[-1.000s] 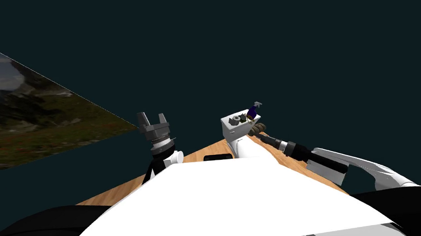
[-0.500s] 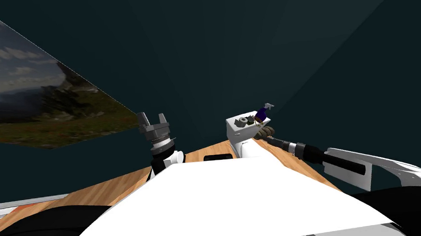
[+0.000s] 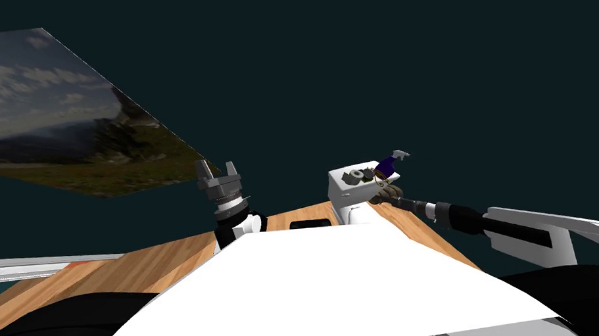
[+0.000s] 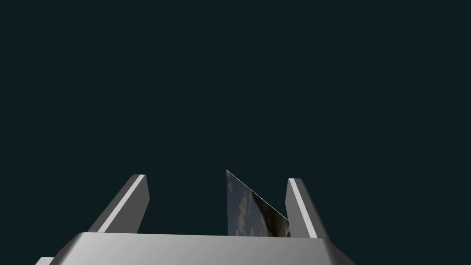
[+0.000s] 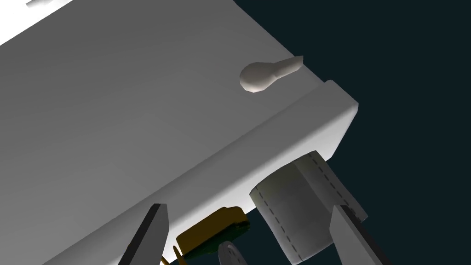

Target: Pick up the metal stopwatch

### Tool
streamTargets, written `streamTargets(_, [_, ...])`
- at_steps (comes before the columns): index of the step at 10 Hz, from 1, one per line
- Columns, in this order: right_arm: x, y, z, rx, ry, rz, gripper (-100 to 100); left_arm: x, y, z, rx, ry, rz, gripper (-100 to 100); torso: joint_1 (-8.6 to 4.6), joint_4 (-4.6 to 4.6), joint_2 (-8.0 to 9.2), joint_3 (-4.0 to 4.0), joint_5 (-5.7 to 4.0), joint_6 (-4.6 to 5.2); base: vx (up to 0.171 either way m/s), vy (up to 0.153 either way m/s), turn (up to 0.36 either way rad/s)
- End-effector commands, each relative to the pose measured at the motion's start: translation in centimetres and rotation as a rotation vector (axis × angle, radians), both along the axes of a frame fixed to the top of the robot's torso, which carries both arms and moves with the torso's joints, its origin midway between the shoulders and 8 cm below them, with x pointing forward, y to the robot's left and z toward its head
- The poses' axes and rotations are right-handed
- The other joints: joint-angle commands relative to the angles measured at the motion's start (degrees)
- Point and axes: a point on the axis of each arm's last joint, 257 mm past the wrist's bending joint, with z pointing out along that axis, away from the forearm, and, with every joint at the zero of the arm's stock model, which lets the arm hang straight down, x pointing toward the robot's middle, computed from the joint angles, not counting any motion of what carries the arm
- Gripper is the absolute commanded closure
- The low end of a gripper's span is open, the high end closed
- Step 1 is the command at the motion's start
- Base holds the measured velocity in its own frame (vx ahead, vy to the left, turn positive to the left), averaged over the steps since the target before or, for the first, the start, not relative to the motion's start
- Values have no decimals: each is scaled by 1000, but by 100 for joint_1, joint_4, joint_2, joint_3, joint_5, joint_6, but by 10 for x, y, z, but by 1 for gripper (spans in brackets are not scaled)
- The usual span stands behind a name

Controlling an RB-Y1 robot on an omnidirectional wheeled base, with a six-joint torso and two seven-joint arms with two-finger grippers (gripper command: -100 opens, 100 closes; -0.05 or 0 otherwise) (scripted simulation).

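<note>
Two thin grey fingers of the right gripper (image 5: 249, 209) are spread wide with nothing pinched, reaching in at the lid edge of the white boxy toilet tank (image 5: 138, 115). The small round grey stopwatch (image 5: 211, 229) is seen lying on the tank top, between the finger lines but nearer one finger, just beside the grey perforated paper roll (image 5: 294, 211).

For a clean pick, the gripper is best shifted sideways until the stopwatch is centred and the roll is left outside the blades. It should then be advanced until both blades flank the body, closed gently and lifted straight up. The roll is likely to be nudged or caught if this is skipped.

Containers: the tank is closed by its lid, so its inside is hidden, and a white flush lever (image 5: 269, 74) is set on its face. A purple spray bottle with a grey trigger (image 3: 387, 165) is stood on top; its contents cannot be told.

The left gripper (image 3: 217, 170) is held raised, well apart, fingers spread and empty.
</note>
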Motion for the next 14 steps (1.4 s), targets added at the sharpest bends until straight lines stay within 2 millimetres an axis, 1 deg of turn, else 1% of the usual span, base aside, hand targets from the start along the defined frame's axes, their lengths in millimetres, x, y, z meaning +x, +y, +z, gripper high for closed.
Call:
streamTargets(1, [-8, -26, -1, -65, 41, -2, -100, 0, 0, 0, 0, 0, 0, 0, 0, 0, 0, 0, 0, 0, 43, 53, 196])
streamTargets(2, [-6, -28, 1, -77, 45, 9, -100, 0, 0, 0, 0, 0, 0, 0, 4, 0, -1, -1, 1, -2, 41, 38, 93])
streamTargets(3, [-13, -49, 2, -130, 77, 8, -100, 0, 0, 0, 0, 0, 0, 0, 0, 0, 0, 0, 0, 1, 45, 47, 166])
streamTargets(4, [-12, -50, 3, -136, 79, 13, -100, 0, 0, 0, 0, 0, 0, 0, 2, 0, -2, -1, 0, -2, 40, 39, 124])
streamTargets(6, [-24, -90, 9, -236, 135, 13, -100, 0, 0, 0, 0, 0, 0, 0, 5, 0, -3, -1, 1, -2, 59, 60, 207])
streamTargets(7, [-22, -91, 12, -247, 137, 23, -100, 0, 0, 0, 0, 0, 0, 0, 10, -2, -9, -5, 2, -3, 51, 44, 116])
streamTargets(8, [-26, -109, 17, -293, 161, 24, -100, 0, 0, 0, 0, 0, 0, 0, 5, -1, -4, -3, 1, 2, 54, 39, 137])
streamTargets(9, [-25, -110, 19, -298, 162, 28, -100, 0, 0, 0, 0, 0, 0, 0, 3, -1, -5, -3, 1, -1, 41, 26, 88])
streamTargets(11, [-30, -139, 30, -379, 201, 34, -100, 0, 0, 0, 0, 0, 0, 0, 1, 1, 3, 2, -1, 1, 46, 40, 159])
streamTargets(13, [-25, -141, 34, -379, 194, 24, -100, 0, 0, 0, 0, 0, 0, 0, 1, 0, 1, 0, -1, 4, 30, 19, 40])
streamTargets(14, [-28, -140, 33, -387, 202, 40, -100, 0, 0, 0, 0, 0, 0, 0, -7, 3, 13, 7, -3, 7, -4, 0, -18])
